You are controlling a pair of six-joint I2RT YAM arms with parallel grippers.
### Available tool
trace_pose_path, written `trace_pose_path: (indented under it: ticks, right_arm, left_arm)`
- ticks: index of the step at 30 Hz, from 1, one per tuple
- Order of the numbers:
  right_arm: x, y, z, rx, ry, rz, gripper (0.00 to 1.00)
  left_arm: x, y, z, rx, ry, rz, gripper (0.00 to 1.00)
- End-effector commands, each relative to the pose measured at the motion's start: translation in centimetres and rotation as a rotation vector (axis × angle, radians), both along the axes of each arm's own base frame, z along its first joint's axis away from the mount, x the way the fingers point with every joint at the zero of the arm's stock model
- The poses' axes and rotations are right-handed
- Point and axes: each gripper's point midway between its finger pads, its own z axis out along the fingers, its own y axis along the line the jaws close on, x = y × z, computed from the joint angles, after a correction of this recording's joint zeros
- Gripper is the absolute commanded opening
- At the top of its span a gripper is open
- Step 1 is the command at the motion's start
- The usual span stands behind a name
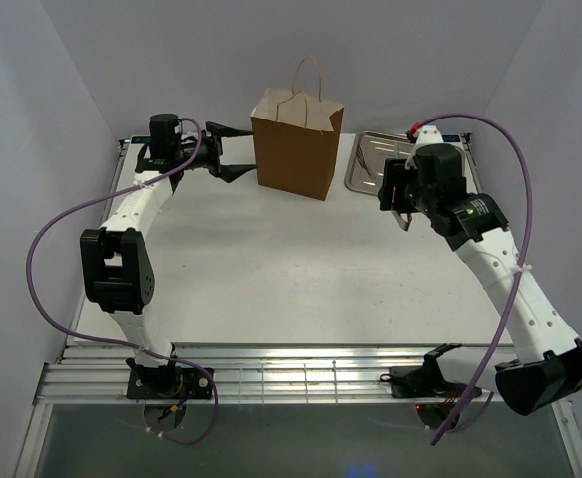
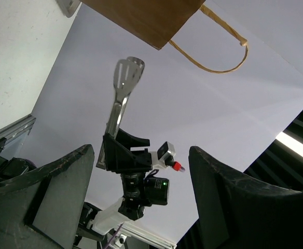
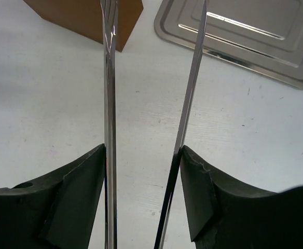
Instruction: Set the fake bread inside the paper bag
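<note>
The brown paper bag [image 1: 296, 144] stands upright at the back middle of the table, handles up. No fake bread shows in any view. My left gripper [image 1: 243, 152] hovers just left of the bag, open with nothing between its fingers; in the left wrist view the bag [image 2: 146, 18] and one handle fill the top edge. My right gripper [image 1: 396, 204] is right of the bag and shut on the metal tongs [image 3: 110, 78]. Its fingers press on the two blades, which point toward the bag's corner [image 3: 79, 15]. The tongs [image 2: 123, 88] stand out against the wall.
A flat silver tray [image 1: 371, 159] lies at the back right, beside the bag; the part of the tray [image 3: 245, 15] in the right wrist view holds nothing. White walls close in the table on three sides. Purple cables loop off both arms.
</note>
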Motion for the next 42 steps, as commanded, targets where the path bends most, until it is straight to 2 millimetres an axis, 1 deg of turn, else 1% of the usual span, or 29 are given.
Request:
trace_pose_path:
  ticks: [1, 3, 4, 6, 7, 9, 10, 13, 14, 15, 18, 19, 20, 21, 22, 25, 31, 35, 38, 42]
  right_arm:
    - [1.2, 1.0, -1.7, 0.015, 0.046, 0.012, 0.63]
    - [1.7, 1.6, -3.1, 0.012, 0.089, 0.036, 0.63]
    - [2.2, 2.0, -4.4, 0.003, 0.127, 0.044, 0.63]
    - [2.6, 2.8, -5.6, 0.007, 0.166, 0.07, 0.62]
    - [3.1, 3.2, -6.9, -0.001, 0.204, 0.08, 0.62]
    - [3.6, 4.1, -7.5, 0.01, 0.231, 0.112, 0.61]
    - [4.0, 4.4, -8.5, 0.001, 0.257, 0.123, 0.61]
    - [4.3, 5.1, -9.3, 0.012, 0.285, 0.145, 0.6]
    - [4.2, 5.1, -9.6, 0.012, 0.293, 0.145, 0.6]
    - [4.0, 4.9, -10.5, 0.005, 0.313, 0.14, 0.6]
    - [3.5, 4.7, -12.0, -0.006, 0.352, 0.135, 0.6]
    - [3.2, 4.6, -12.9, -0.014, 0.375, 0.133, 0.6]
    - [2.9, 5.1, -13.3, -0.001, 0.39, 0.159, 0.6]
    - [3.0, 5.1, -13.4, 0.001, 0.389, 0.159, 0.6]
    - [2.8, 5.1, -14.1, 0.0, 0.401, 0.163, 0.6]
    - [3.2, 5.5, -14.9, 0.012, 0.395, 0.174, 0.6]
    - [2.8, 5.8, -17.3, 0.009, 0.454, 0.184, 0.6]
    - [2.5, 5.9, -18.2, 0.016, 0.481, 0.192, 0.6]
    - [2.0, 6.1, -19.1, 0.022, 0.505, 0.202, 0.61]
    - [0.7, 6.1, -21.0, 0.03, 0.569, 0.208, 0.63]
  left_arm:
    - [-0.2, 0.3, 1.6, -0.013, -0.045, 0.004, 0.84]
    - [-0.2, 0.5, 1.9, -0.016, -0.052, 0.007, 0.84]
    - [-0.2, 0.5, 2.0, -0.019, -0.054, 0.008, 0.84]
    - [-0.3, 0.6, 2.4, -0.023, -0.061, 0.01, 0.84]
    - [-0.2, 0.7, 2.4, -0.025, -0.063, 0.013, 0.84]
    - [-0.3, 0.9, 2.6, -0.028, -0.068, 0.017, 0.84]
    - [-0.3, 0.9, 2.7, -0.028, -0.071, 0.017, 0.84]
    - [-0.3, 1.2, 3.0, -0.034, -0.077, 0.023, 0.84]
    - [-0.2, 1.2, 2.9, -0.035, -0.075, 0.025, 0.84]
    - [-0.2, 1.3, 3.0, -0.037, -0.077, 0.026, 0.84]
    - [-0.1, 1.4, 3.1, -0.04, -0.08, 0.03, 0.84]
    - [0.0, 1.4, 3.1, -0.041, -0.082, 0.029, 0.84]
    - [0.1, 1.4, 3.1, -0.042, -0.082, 0.03, 0.84]
    - [0.2, 1.4, 3.1, -0.042, -0.084, 0.031, 0.84]
    - [0.2, 1.4, 3.2, -0.043, -0.086, 0.031, 0.84]
    - [0.4, 1.4, 3.2, -0.044, -0.087, 0.031, 0.84]
    - [0.2, 1.4, 3.2, -0.044, -0.089, 0.031, 0.84]
    - [0.2, 1.4, 3.3, -0.046, -0.091, 0.03, 0.84]
    - [0.2, 1.4, 3.4, -0.047, -0.095, 0.03, 0.84]
    - [0.4, 1.5, 3.6, -0.047, -0.1, 0.031, 0.84]
